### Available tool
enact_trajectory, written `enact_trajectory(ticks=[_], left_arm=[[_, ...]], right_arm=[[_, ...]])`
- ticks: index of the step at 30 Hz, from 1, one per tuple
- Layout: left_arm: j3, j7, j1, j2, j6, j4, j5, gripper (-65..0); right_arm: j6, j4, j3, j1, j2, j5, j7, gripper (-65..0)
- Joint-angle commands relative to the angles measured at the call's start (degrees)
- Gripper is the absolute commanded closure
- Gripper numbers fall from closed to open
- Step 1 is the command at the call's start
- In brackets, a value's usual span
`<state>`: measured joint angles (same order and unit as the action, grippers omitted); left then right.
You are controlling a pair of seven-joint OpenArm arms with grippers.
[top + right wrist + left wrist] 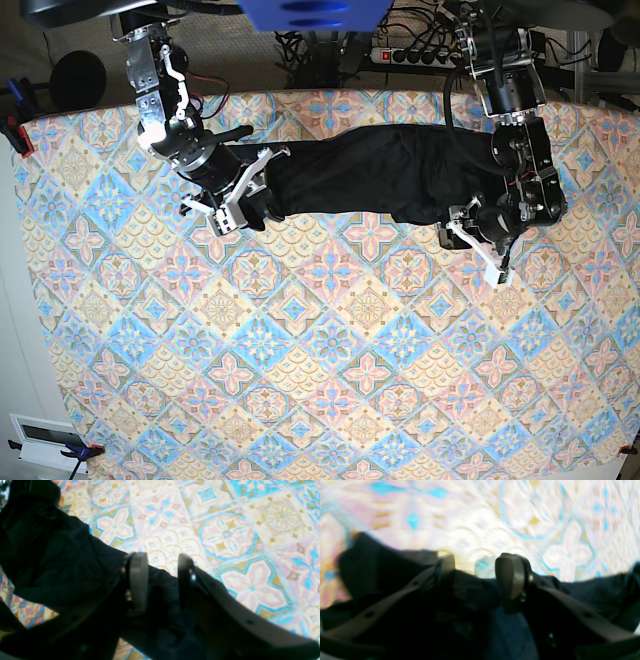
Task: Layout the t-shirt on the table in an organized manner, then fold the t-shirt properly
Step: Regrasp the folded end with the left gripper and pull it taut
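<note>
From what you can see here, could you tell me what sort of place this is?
Probably a robot lab or test bench: two arms mounted over a table with a tiled-pattern cloth, a black t-shirt on it, and a power strip with cables behind.

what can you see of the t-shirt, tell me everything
The t-shirt is plain black soft fabric with no print showing, bunched and wrinkled into a long band across the far part of the patterned table. It is not yet spread flat. The right pincer straddles a fold at one end, the left pincer does so at the other, and cloth fills the gap between each pincer's fingers.
</note>
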<state>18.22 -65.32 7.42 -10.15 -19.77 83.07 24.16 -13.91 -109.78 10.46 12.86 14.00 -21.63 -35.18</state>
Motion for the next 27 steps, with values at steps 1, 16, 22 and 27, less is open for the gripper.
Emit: enact_trajectory(ticks=[1,16,22,27], left_arm=[[-0.1,0.7,0.8,-0.5,-0.2,1.0,0.7,-23.8],[20.3,0.8,1.5,-0.3,5.4,1.5,1.0,-31.7],[20.2,0.9,5.0,-0.3,5.9,-6.6,1.0,-37.1],[16.4,0.8,6.1,0.5,6.1,-9.0,0.8,-36.8]], right_arm=[[-0.2,-1.1,-0.2,-0.4,0.3,-0.7,1.4,-19.3],[-0.2,-1.1,-0.1,-0.3,0.3,-0.7,1.4,-19.3],[-0.2,-1.1,-0.1,-0.3,0.3,-0.7,1.4,-19.3],[-0.2,-1.5,-0.1,-0.2,0.3,-0.7,1.4,-19.3]])
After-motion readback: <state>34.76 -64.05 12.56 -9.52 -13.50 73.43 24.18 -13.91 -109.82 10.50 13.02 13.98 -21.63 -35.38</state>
